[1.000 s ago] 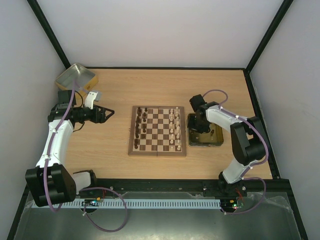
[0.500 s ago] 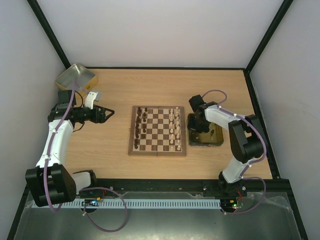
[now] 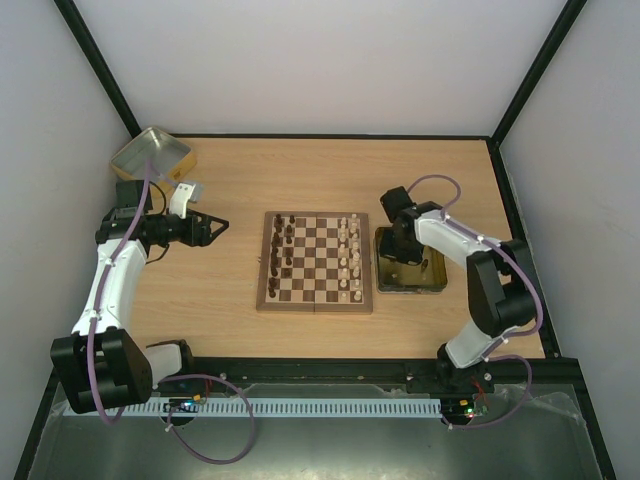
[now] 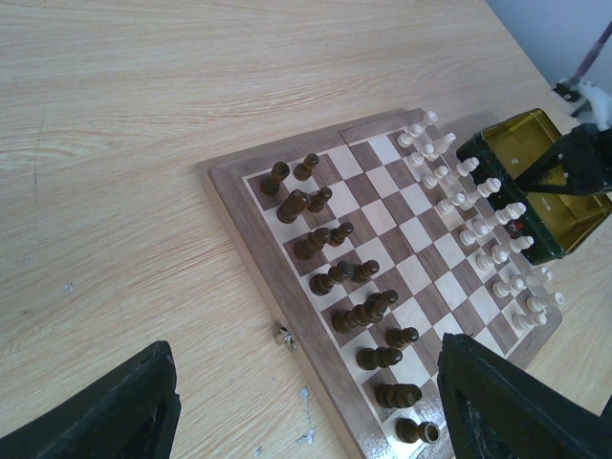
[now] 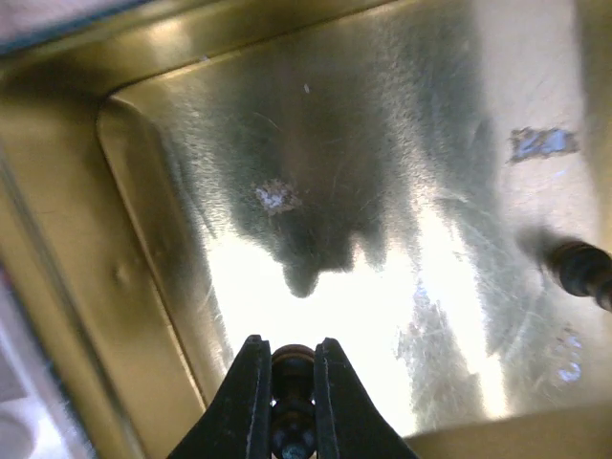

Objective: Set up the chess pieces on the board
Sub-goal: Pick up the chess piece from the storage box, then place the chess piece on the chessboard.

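Observation:
The board [image 3: 315,262] lies mid-table, dark chess pieces [image 4: 337,270] along its left side and pale ones [image 4: 478,229] along its right. My right gripper [image 5: 291,368] hangs over the floor of the gold tray [image 3: 434,270] right of the board, shut on a dark brown chess piece [image 5: 293,387]. Another dark piece [image 5: 585,271] lies at the tray's right edge. My left gripper [image 3: 216,228] stands open above bare table left of the board, its dark fingers [image 4: 492,402] wide apart with nothing between them.
A second gold tin [image 3: 152,155] sits at the back left corner. The board's metal clasp [image 4: 284,336] sticks out from its left rim. Black frame posts border the table.
The right gripper's jaws have closed on the dark piece inside the tray, and its wrist shifted slightly. The left arm has not moved.

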Robot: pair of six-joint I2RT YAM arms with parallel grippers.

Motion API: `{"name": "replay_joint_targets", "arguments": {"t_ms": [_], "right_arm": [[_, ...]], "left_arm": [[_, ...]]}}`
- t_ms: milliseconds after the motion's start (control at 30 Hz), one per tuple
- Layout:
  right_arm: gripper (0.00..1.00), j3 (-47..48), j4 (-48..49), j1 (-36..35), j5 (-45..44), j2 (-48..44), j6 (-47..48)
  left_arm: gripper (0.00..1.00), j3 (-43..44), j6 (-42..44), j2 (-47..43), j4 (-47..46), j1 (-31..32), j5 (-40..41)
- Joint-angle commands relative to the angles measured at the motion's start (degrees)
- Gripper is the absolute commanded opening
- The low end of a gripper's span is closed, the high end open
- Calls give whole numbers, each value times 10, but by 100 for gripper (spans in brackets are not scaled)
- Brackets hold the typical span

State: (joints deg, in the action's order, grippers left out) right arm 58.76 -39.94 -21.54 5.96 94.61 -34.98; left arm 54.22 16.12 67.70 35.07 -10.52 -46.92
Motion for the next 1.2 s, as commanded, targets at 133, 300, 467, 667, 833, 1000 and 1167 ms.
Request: {"name": "replay_joint_targets", "arguments": {"t_ms": [133, 300, 467, 667, 833, 1000, 1167], "right_arm": [[2, 44, -72, -27, -67, -62, 5], [2, 85, -102, -94, -93, -78, -24], [2, 144, -115, -201, -92, -64, -81], [2, 229, -107, -340, -85, 16, -126], [2, 262, -79, -402, -66, 89, -140], [2, 274, -49, -425, -50, 135, -145], [2, 281, -36, -425, -45, 160, -141]], "left_arm": [[74, -8, 7, -7, 4, 2, -7], [74, -10, 6, -6, 1, 2, -2], [74, -11, 4, -4, -1, 2, 3], [74, -13, 0, -12, -6, 1, 10], [74, -14, 0, -14, -8, 0, 14], [74, -15, 0, -18, -5, 0, 12], [74, -15, 1, -21, -4, -1, 8]]}}
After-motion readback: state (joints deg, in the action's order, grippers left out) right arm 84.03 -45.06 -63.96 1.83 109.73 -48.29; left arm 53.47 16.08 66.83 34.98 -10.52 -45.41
